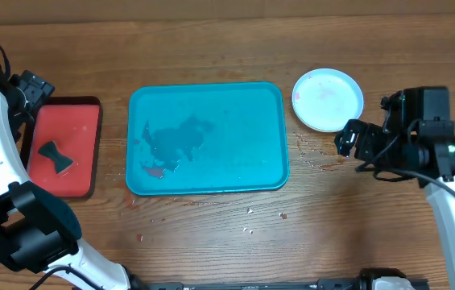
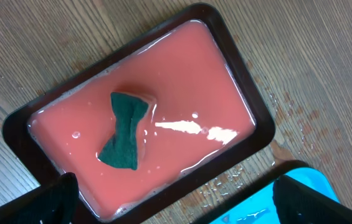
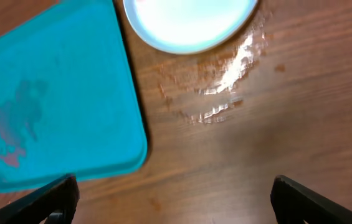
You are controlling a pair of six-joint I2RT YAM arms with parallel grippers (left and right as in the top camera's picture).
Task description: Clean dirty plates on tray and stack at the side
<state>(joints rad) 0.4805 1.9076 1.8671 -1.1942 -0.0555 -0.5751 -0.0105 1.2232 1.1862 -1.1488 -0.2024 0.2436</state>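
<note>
The teal tray (image 1: 207,137) lies mid-table with dark wet smears and a little red on its left half; no plate is on it. One pale plate (image 1: 328,98), white with a bluish rim and faint red smears, sits on the table just right of the tray's far corner. It also shows in the right wrist view (image 3: 188,22), beside the tray (image 3: 57,93). The yellow-green plate is out of view. My right gripper (image 1: 352,141) (image 3: 176,202) is open and empty, just in front of the plate. My left gripper (image 1: 34,89) (image 2: 176,205) is open and empty above the red tray.
A red tray with a dark rim (image 1: 64,145) (image 2: 144,124) stands at the left, holding pinkish liquid and a green bow-shaped sponge (image 1: 54,155) (image 2: 124,130). Water is spilled on the wood below the plate (image 3: 225,87). Small crumbs and droplets lie in front of the teal tray (image 1: 251,213).
</note>
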